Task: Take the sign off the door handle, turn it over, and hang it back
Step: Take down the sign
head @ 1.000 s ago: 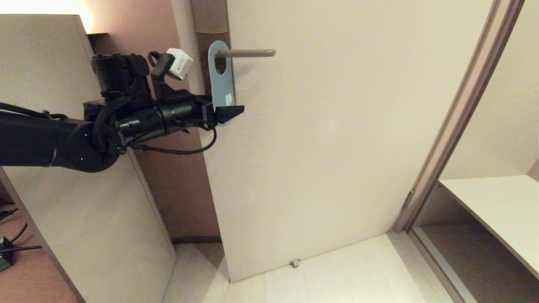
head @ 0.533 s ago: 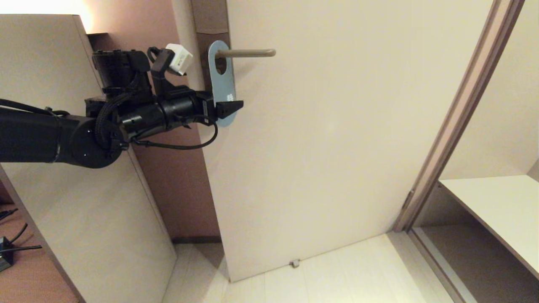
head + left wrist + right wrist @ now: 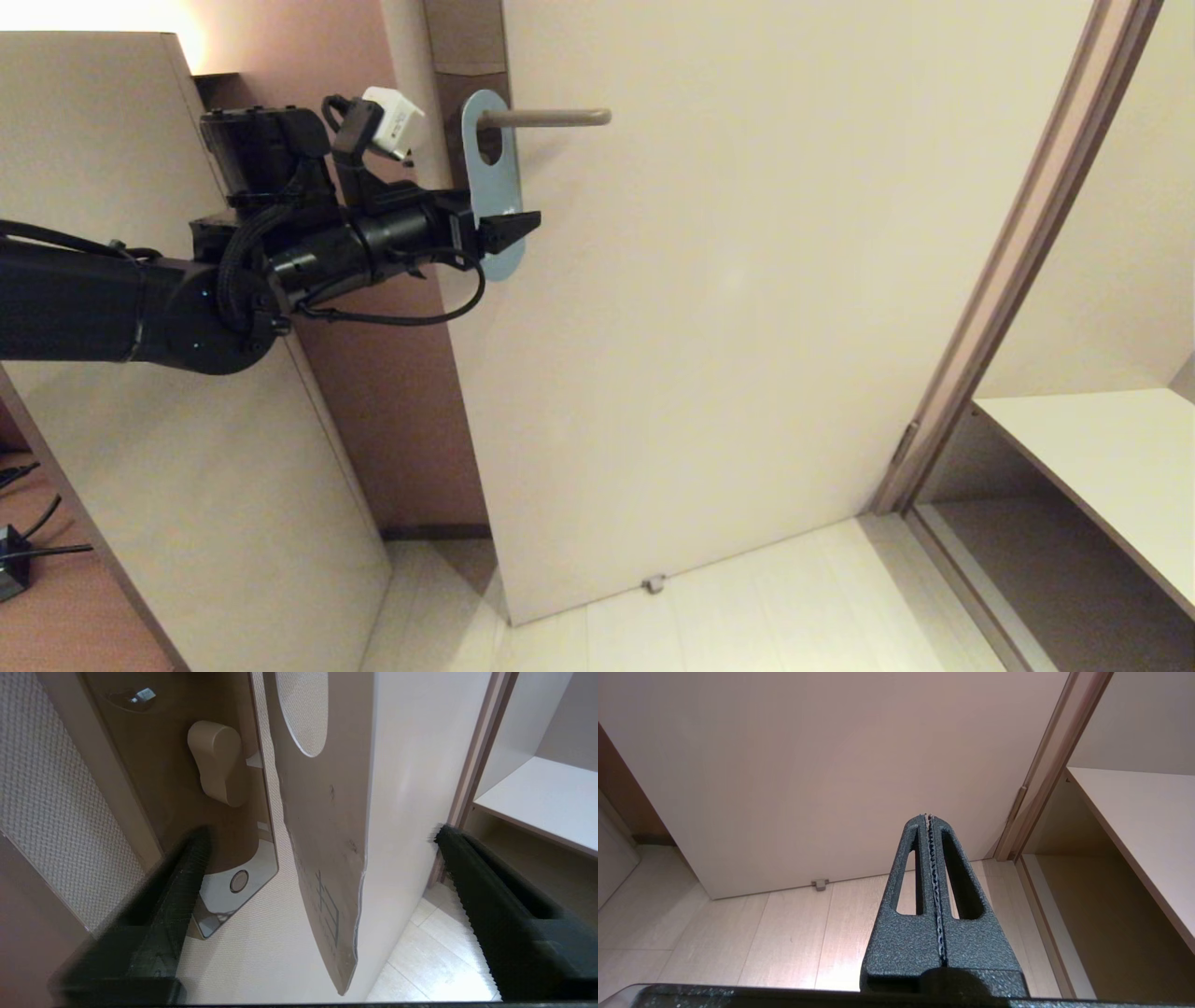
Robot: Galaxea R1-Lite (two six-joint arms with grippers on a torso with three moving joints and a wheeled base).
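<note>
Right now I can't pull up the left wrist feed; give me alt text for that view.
The sign hangs edge-on between the left gripper's wide-open fingers, touching neither, its oval hole at the top of the view. Behind it are the pale door and a brown lock plate with a thumb-turn.

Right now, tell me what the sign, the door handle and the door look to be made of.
The sign: thin stiff card or plastic, probably; blue-grey matte face, slim worn edge seen in the left wrist view.
The door handle: looks like metal, matte brownish-grey, a smooth round bar with no glare.
The door: likely painted or laminated board; flat, pale cream, faintly sheened, no grain showing.
</note>
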